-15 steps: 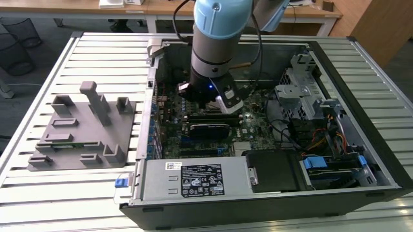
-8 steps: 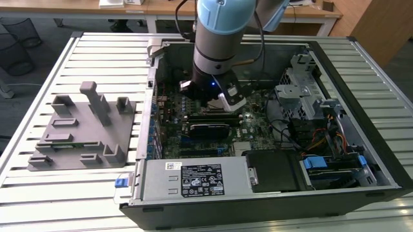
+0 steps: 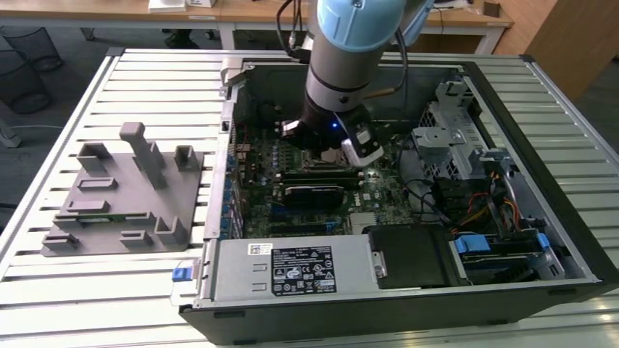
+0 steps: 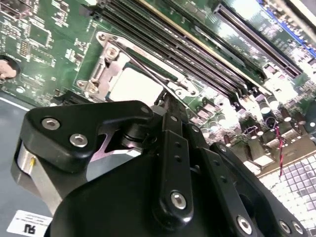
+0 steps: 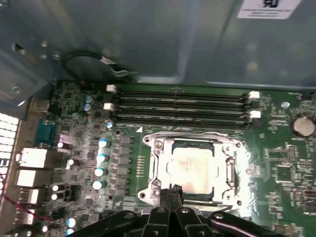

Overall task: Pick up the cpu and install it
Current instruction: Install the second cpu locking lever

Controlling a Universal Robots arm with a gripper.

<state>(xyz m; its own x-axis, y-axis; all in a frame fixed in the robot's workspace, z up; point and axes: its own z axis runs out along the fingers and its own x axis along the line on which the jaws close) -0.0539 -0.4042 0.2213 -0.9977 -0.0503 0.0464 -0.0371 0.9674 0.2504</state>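
My black gripper (image 5: pixel 170 197), fingers pressed together and holding nothing, hovers at the edge of the small flat silvery-topped cpu (image 5: pixel 192 170) lying in its metal socket frame (image 5: pixel 157 163); I judge it light, stiff, slippery, fragile underneath, best held by opposite edges.

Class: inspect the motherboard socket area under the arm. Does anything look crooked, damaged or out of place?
Nothing stands out. The pale silvery square cpu lies flat and square inside its metal socket frame, with the black tool at its edge.
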